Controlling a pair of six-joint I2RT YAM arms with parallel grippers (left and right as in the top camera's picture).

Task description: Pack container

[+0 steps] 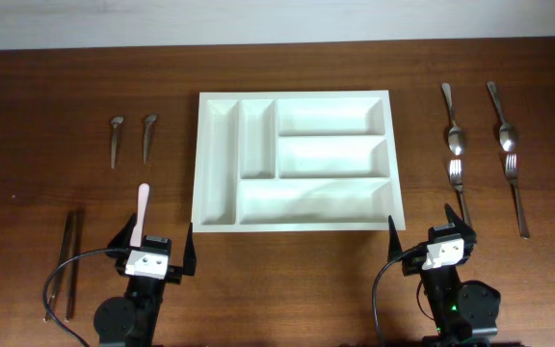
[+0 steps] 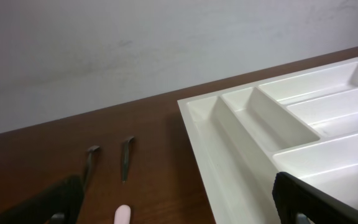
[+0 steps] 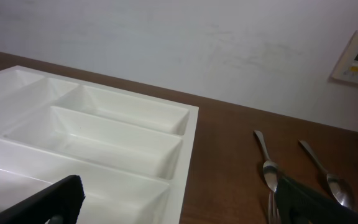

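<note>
Both claws are released and empty; the container lies ahead and inward of the left gripper and the right gripper; a pink-handled utensil lies just ahead of the left claw, long axis pointing away; likely the left arm's pick.

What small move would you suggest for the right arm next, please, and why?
Probably lower the right gripper toward the nearest fork, lying just ahead of it beside the tray. The tray is empty, this gripper stands open holding nothing, and that fork looks like the closest piece to the right arm.
</note>
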